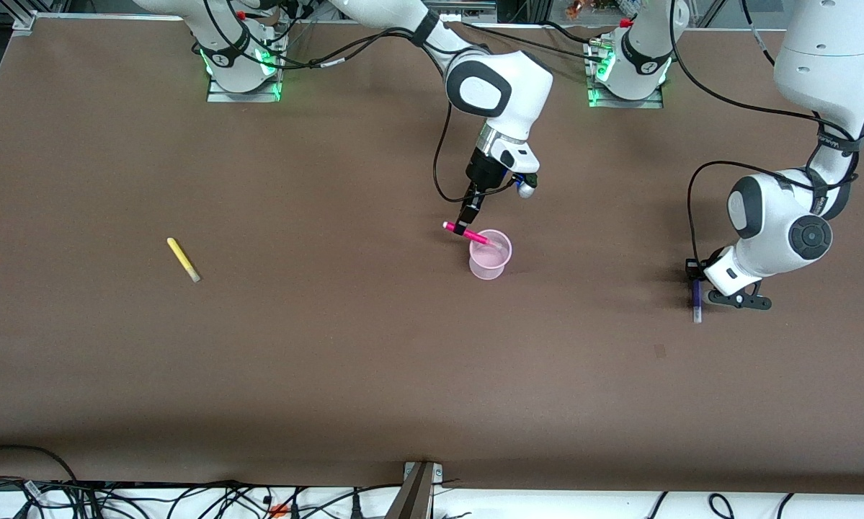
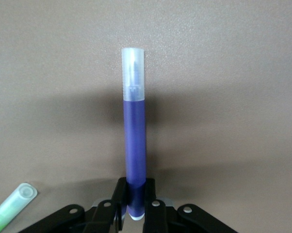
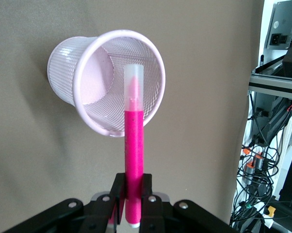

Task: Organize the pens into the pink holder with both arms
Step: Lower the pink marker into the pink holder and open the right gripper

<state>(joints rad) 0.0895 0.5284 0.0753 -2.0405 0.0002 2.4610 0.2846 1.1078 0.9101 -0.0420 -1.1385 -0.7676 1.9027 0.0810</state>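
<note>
My right gripper (image 1: 467,224) (image 3: 134,187) is shut on the magenta pen (image 1: 479,237) (image 3: 134,145) and holds it tilted, with its pale tip over the mouth of the pink holder (image 1: 491,268) (image 3: 63,63), a pale pink mesh cup standing mid-table. My left gripper (image 1: 694,277) (image 2: 135,187) is down at the table, shut on the dark purple pen (image 1: 697,301) (image 2: 135,141) near the left arm's end. The light green pen (image 2: 11,206) lies beside that gripper and is hidden in the front view. The yellow pen (image 1: 184,259) lies alone toward the right arm's end.
The brown table (image 1: 331,360) bears nothing else. Cables and a bracket (image 1: 419,490) run along its edge nearest the front camera. The arm bases (image 1: 244,72) stand along the edge farthest from that camera.
</note>
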